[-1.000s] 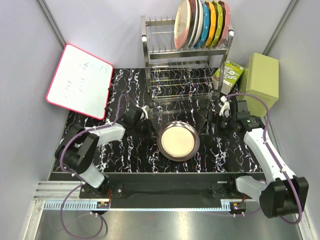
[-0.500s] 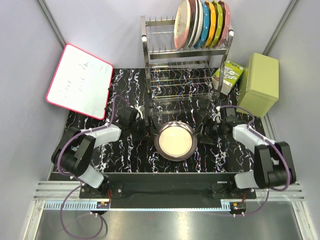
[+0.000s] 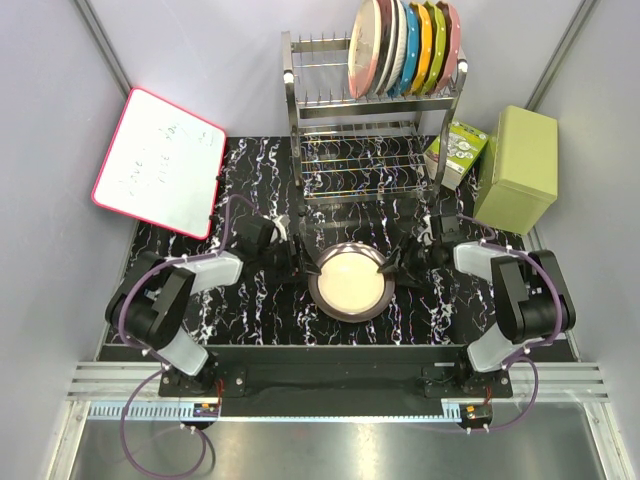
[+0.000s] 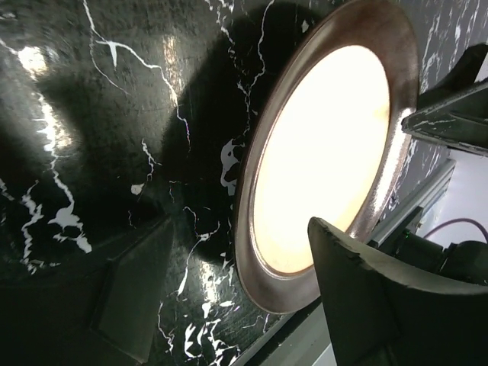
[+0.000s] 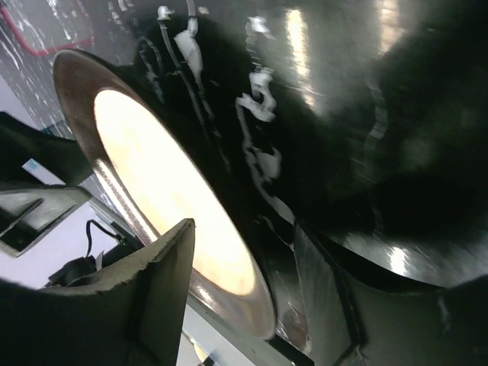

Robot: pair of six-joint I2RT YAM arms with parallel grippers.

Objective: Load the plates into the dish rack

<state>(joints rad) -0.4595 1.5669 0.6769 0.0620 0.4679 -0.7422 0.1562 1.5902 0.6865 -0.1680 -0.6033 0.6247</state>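
Note:
The cream plate with a dark brown rim (image 3: 350,281) lies flat on the black marble table, in front of the steel dish rack (image 3: 330,140). My left gripper (image 3: 301,263) is open at the plate's left edge. In the left wrist view the rim (image 4: 255,229) sits between the two fingers (image 4: 381,297). My right gripper (image 3: 396,265) is open at the plate's right edge, its jaws straddling the rim (image 5: 259,305) with a gap on each side. Several plates (image 3: 375,45) stand upright in the rack's upper tier.
A red-framed whiteboard (image 3: 160,162) leans at the back left. A green box (image 3: 518,165) and a small green-and-white carton (image 3: 458,150) stand to the right of the rack. The rack's lower tier (image 3: 365,172) holds nothing.
The right arm has moved down and in to the plate's right edge. The left gripper has opened and the right gripper's jaws have narrowed. The plate has shifted slightly left.

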